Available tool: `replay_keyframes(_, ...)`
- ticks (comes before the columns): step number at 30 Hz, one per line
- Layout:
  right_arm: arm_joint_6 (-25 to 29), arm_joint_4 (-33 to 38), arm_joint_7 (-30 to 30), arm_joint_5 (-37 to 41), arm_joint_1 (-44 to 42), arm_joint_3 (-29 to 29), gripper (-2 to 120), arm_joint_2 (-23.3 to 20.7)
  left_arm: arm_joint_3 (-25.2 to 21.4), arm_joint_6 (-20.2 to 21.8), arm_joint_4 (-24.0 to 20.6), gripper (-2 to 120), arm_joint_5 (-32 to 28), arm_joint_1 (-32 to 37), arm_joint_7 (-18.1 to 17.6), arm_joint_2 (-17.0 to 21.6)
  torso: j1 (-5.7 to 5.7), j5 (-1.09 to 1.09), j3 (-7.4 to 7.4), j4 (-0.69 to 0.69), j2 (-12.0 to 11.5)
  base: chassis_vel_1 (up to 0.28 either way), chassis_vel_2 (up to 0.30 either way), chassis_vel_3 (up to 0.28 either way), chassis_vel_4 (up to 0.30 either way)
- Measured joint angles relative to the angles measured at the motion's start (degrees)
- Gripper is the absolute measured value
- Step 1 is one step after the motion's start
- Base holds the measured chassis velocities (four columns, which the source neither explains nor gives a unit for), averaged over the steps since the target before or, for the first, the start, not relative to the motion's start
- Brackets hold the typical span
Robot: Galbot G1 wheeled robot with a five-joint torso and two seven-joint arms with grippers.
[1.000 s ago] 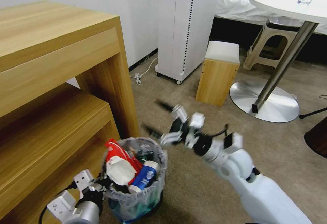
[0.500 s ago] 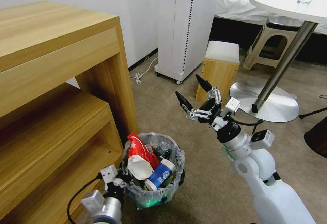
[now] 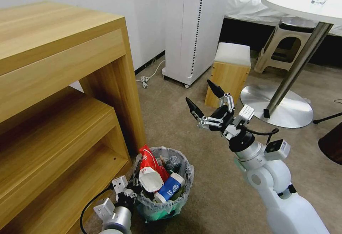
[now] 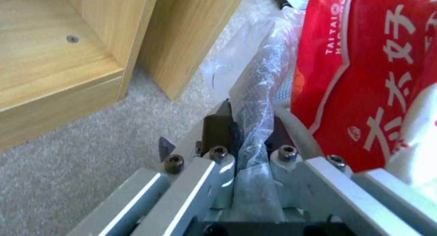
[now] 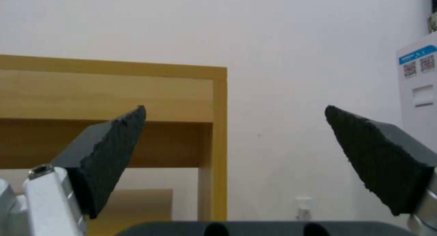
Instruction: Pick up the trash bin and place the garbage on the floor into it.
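The trash bin (image 3: 167, 205), small and lined with a crinkly whitish bag, stands on the beige carpet floor (image 3: 199, 187) by the wooden shelf's corner. It is full of garbage: a red wrapper (image 3: 149, 159), a white crumpled piece (image 3: 150, 179) and a blue paper cup (image 3: 170, 188). My left gripper (image 3: 132, 191) is shut on the bin's left rim; the left wrist view shows its fingers (image 4: 217, 133) pinching the bag-covered rim (image 4: 255, 120) beside the red wrapper (image 4: 364, 75). My right gripper (image 3: 202, 95) hangs open and empty in the air, above and to the right of the bin, pointing at the wall.
A wooden shelf unit (image 3: 60, 95) fills the left. Ahead stand a white appliance (image 3: 194, 27), a small wooden stool (image 3: 228, 77) and a round table with a metal base (image 3: 276, 107). A cable (image 3: 148, 77) lies by the wall.
The bin, held by my left gripper, has moved right and lower, down to the carpet. My right arm swung up and right from above the bin, still open.
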Motion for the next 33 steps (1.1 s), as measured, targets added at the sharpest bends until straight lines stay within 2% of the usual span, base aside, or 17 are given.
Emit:
replay_keyframes(2, 0.00, 0.07, 0.11, -0.27, -0.40, 0.29, 100, 0.08, -0.03, 0.20, 0.00, 15, -0.42, -0.01, -0.64, 0.03, 0.00, 0.00, 0.00, 0.00, 0.00, 0.000, 0.000, 0.000, 0.000)
replay_keyframes(3, 0.00, 0.07, 0.11, -0.27, -0.40, 0.29, 100, 0.08, -0.03, 0.20, 0.00, 15, -0.42, -0.01, -0.64, 0.03, 0.00, 0.00, 0.00, 0.00, 0.00, 0.000, 0.000, 0.000, 0.000)
replay_keyframes(6, 0.10, 0.46, 0.08, -0.78, -1.32, 1.00, 100, 0.08, -0.24, 0.43, 0.06, 30, -0.86, -0.01, -1.59, 0.05, 0.00, 0.00, 0.00, 0.00, 0.00, 0.000, 0.000, 0.000, 0.000)
replay_keyframes(7, 0.10, 0.46, 0.08, -0.78, -1.32, 1.00, 100, 0.08, -0.24, 0.43, 0.06, 30, -0.86, -0.01, -1.59, 0.05, 0.00, 0.00, 0.00, 0.00, 0.00, 0.000, 0.000, 0.000, 0.000)
replay_keyframes(11, 0.16, 1.47, -0.08, -0.92, -2.52, 2.04, 100, 0.05, -0.24, 0.56, -1.03, 50, -0.33, 0.60, -2.38, 0.11, 0.00, -0.01, 0.00, 0.00, 0.00, 0.000, 0.000, 0.000, 0.000)
replay_keyframes(12, 0.16, 1.47, -0.08, -0.92, -2.52, 2.04, 100, 0.05, -0.24, 0.56, -1.03, 50, -0.33, 0.60, -2.38, 0.11, 0.00, -0.01, 0.00, 0.00, 0.00, 0.000, 0.000, 0.000, 0.000)
replay_keyframes(15, 0.23, 1.88, -0.13, -1.09, -3.35, 2.77, 100, -0.02, -0.25, 1.05, -4.91, 64, 0.48, 1.98, -3.47, 0.72, 0.00, -0.01, 0.00, 0.00, 0.00, 0.000, 0.000, 0.000, 0.000)
replay_keyframes(16, 0.23, 1.88, -0.13, -1.09, -3.35, 2.77, 100, -0.02, -0.25, 1.05, -4.91, 64, 0.48, 1.98, -3.47, 0.72, 0.00, -0.01, 0.00, 0.00, 0.00, 0.000, 0.000, 0.000, 0.000)
replay_keyframes(20, 0.56, 2.37, -0.07, -2.79, -4.70, 3.78, 100, 0.52, -2.12, 3.46, -11.20, 82, 0.48, 3.84, -7.99, 2.61, 0.00, 0.00, 0.00, 0.00, 0.00, 0.000, 0.000, 0.000, 0.000)
replay_keyframes(21, 0.56, 2.37, -0.07, -2.79, -4.70, 3.78, 100, 0.52, -2.12, 3.46, -11.20, 82, 0.48, 3.84, -7.99, 2.61, 0.00, 0.00, 0.00, 0.00, 0.00, 0.000, 0.000, 0.000, 0.000)
replay_keyframes(24, 0.64, 3.02, 3.15, -5.90, -6.74, 5.61, 100, 2.30, -3.47, 4.08, -15.64, 97, 0.40, 6.23, -9.66, 4.35, 0.00, 0.00, 0.00, 0.00, 0.00, 0.000, 0.000, 0.000, 0.000)
replay_keyframes(27, 0.75, 3.14, 6.23, -7.26, -8.57, 6.65, 100, 3.43, -3.10, 4.76, -17.95, 103, -0.27, 7.36, -10.38, 4.89, 0.00, 0.00, 0.00, 0.00, 0.00, 0.000, 0.000, 0.000, 0.000)
replay_keyframes(30, 1.60, 3.01, 8.38, -8.47, -9.93, 7.54, 100, 4.34, -2.24, 4.86, -18.83, 107, -0.20, 8.02, -10.30, 4.93, 0.00, -0.01, 0.00, 0.01, 0.00, 0.000, 0.000, 0.000, 0.000)
replay_keyframes(32, 3.02, 2.79, 13.18, -10.78, -12.44, 9.78, 100, 6.25, -1.03, 1.50, -18.92, 112, 4.61, 8.93, -4.79, 4.96, 0.00, 0.00, 0.00, 0.00, 0.00, 0.000, 0.000, 0.000, 0.000)
replay_keyframes(33, 3.02, 2.79, 13.18, -10.78, -12.44, 9.78, 100, 6.25, -1.03, 1.50, -18.92, 112, 4.61, 8.93, -4.79, 4.96, 0.00, 0.00, 0.00, 0.00, 0.00, 0.000, 0.000, 0.000, 0.000)
